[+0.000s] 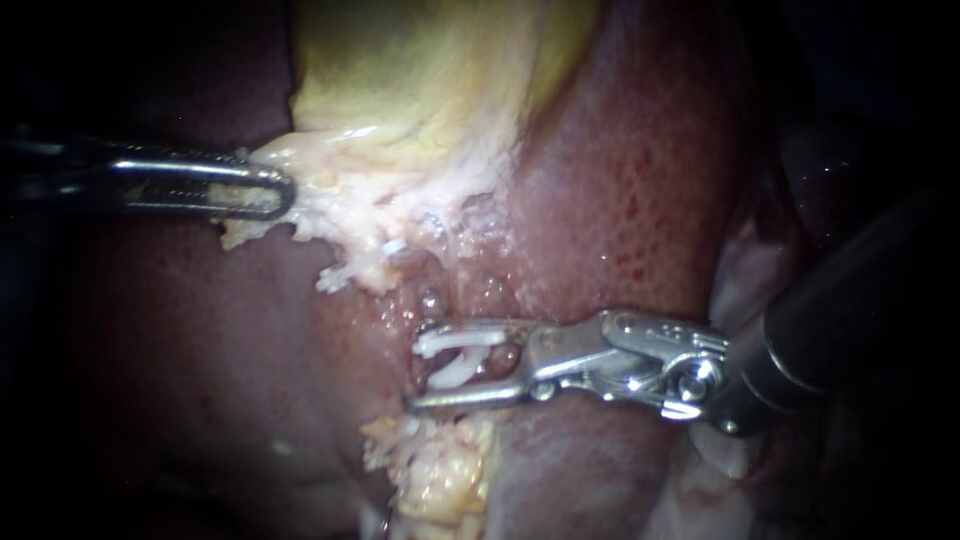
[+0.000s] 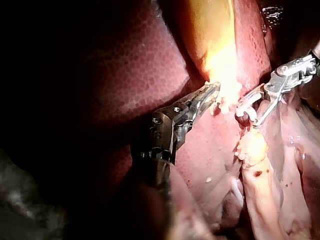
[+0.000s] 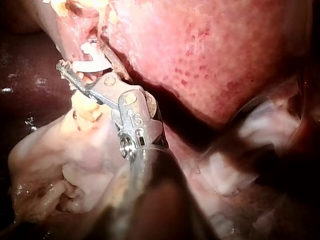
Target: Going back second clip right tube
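The right instrument (image 1: 415, 364) comes in over the liver (image 1: 620, 200) with its pincer apart: a clear gap shows between the two jaws, and they grip nothing. Inside that gap, near the jaw tips, are two clips. A white clip (image 1: 460, 341) lies just beside one jaw and runs nearly along it. A second white clip (image 1: 455, 372) sits tilted between the first one and the other jaw. Both cross a short reddish tube (image 1: 502, 358), which shows only deeper in the pincer's mouth, toward its hinge. I cannot tell whether either jaw touches a clip. Just outside the pincer, on the side of the jaw nearer the second clip, there is a lump of yellow fat (image 1: 440, 470).

The left instrument (image 1: 278, 190) is well apart from the right one, beyond the jaw that lies by the first clip. Its pincer is clamped together on a pale fringe (image 1: 330, 200) of tissue at the edge of the yellow-green gallbladder (image 1: 430, 80), and the fringe spreads out ahead of its tips
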Tool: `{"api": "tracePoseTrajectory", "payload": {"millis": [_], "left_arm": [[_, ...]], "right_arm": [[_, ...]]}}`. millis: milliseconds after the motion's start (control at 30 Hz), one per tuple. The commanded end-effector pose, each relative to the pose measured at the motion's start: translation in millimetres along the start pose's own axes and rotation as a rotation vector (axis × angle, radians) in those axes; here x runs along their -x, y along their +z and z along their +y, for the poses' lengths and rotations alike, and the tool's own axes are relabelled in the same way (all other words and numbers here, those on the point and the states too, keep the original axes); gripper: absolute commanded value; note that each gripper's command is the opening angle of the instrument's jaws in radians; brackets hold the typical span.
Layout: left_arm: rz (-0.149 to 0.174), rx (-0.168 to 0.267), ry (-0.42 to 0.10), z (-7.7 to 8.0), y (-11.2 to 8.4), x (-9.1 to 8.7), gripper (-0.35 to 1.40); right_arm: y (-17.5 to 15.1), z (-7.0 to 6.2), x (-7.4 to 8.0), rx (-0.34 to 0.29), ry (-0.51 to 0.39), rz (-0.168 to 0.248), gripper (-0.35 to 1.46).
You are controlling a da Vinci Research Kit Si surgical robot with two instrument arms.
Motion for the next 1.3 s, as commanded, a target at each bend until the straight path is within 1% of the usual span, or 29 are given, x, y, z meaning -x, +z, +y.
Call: {"api": "tracePoseTrajectory", "payload": {"millis": [33,233,400,533,700,867,1000,1167,1233,1267,1300], "left_arm": [[0.0,0.001,0.0,0.0,-0.1,0.0,-0.35],[0.0,0.001,0.0,0.0,-0.1,0.0,-0.35],[0.0,0.001,0.0,0.0,-0.1,0.0,-0.35],[0.0,0.001,0.0,0.0,-0.2,0.0,-0.35],[0.0,0.001,0.001,0.0,-0.2,0.0,-0.35],[-0.001,0.002,0.001,0.0,-0.2,0.1,-0.35],[-0.001,0.002,0.001,0.0,-0.3,0.1,-0.35],[-0.001,0.002,0.001,0.0,-0.3,0.1,-0.35],[-0.001,0.002,0.001,0.0,-0.3,0.1,-0.35],[-0.001,0.002,0.001,0.0,-0.3,0.1,-0.35],[-0.001,0.002,0.001,0.0,-0.3,0.1,-0.35]], "right_arm": [[-0.2,0.1,-0.1,0.0,0.002,-0.002,0.5],[-1.2,0.7,-0.7,0.008,0.007,-0.041,0.5],[-2.2,1.3,-1.5,0.024,0.012,-0.033,0.5],[-3.0,1.5,-1.8,0.032,0.044,-0.031,0.5],[-3.4,1.5,-1.7,0.031,0.08,-0.031,0.5],[-3.8,1.4,-1.9,0.028,0.081,-0.031,0.5],[-4.8,1.3,-2.6,0.031,0.086,-0.041,0.5],[-6.0,1.3,-3.6,0.037,0.093,-0.036,0.5],[-6.3,1.3,-3.7,0.042,0.094,-0.043,0.5],[-6.4,1.2,-3.8,0.047,0.1,-0.053,0.5],[-6.5,1.2,-3.8,0.05,0.082,-0.065,0.5]]}}
